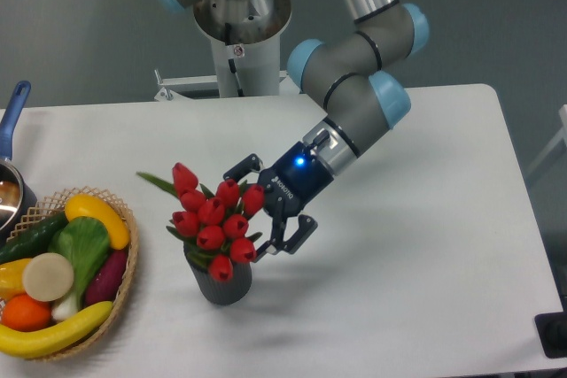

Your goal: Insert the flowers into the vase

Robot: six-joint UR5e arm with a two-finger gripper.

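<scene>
The single arm reaches down from the upper middle of the view, bends at its grey and light-blue joints, and slopes toward the lower left, so the wrist with its blue light points at the bouquet. The gripper sits just to the right of the flowers, its two fingers spread wide, one at the top near the upper tulip heads and one lower beside the bottom heads. The fingers hold nothing; whether they brush the blooms cannot be told.

There is one bunch of flowers, with about ten red closed heads and green leaves, one leaf sticking out to the upper left. The bunch stands with its stems down in the vase, a single small dark grey cylinder on the white desk, left of centre and toward the front.

At the left edge sits one wicker basket filled with fruit and vegetables, among them one banana and one orange. Behind it one pot with a blue handle is partly cut off by the frame.
</scene>
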